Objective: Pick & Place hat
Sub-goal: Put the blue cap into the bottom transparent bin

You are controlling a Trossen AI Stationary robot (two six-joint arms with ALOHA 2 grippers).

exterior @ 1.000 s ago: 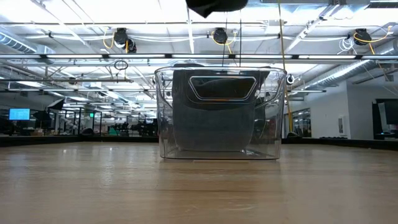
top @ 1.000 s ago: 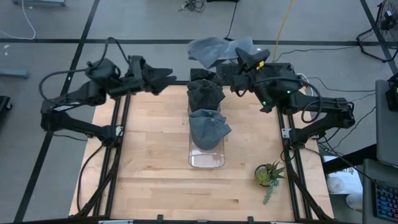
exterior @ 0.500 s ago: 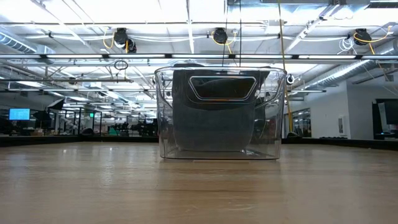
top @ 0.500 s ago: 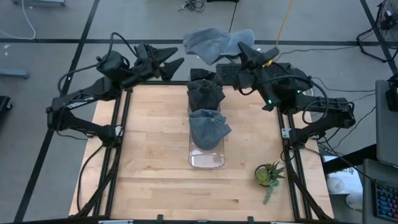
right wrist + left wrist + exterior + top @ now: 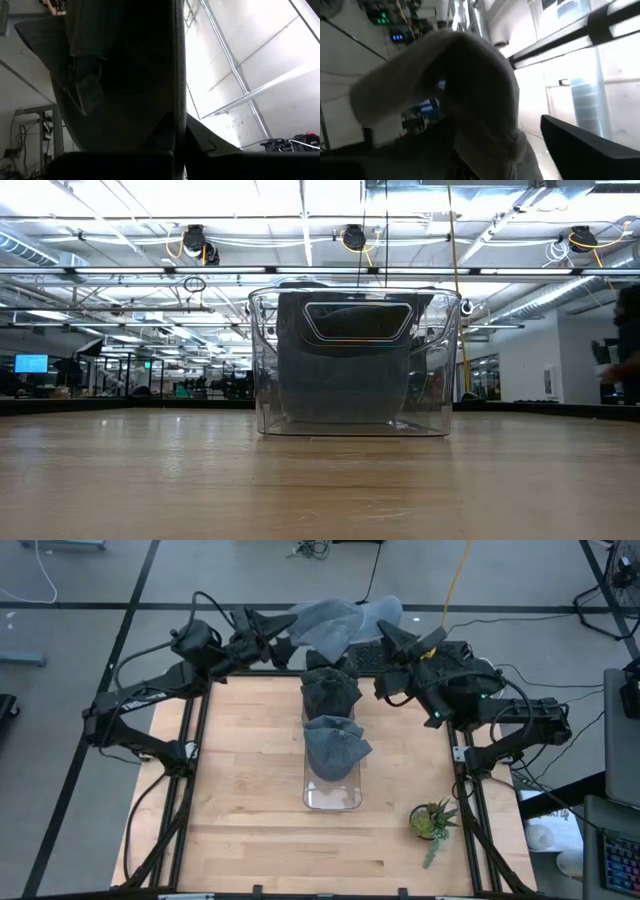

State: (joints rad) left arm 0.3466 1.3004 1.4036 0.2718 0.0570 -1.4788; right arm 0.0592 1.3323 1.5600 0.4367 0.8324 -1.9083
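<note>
Holding a grey hat (image 5: 340,622) up in the air, the right gripper (image 5: 385,632) is closed on one edge of the cloth, beyond the far end of the table (image 5: 240,800). The left gripper (image 5: 283,628) is at the other side of this same hat, its fingers (image 5: 590,147) spread apart with the cloth between them; if they press it or only surround it, I cannot tell. The hat hangs stretched between the two grippers, above the floor and just behind the far end of a clear bin (image 5: 332,755). This bin stands in the middle of the wooden table and has other dark and grey hats (image 5: 334,742) standing inside it in a row. Near the right front corner of the table there is a small potted plant (image 5: 433,822), well apart from the bin.
</note>
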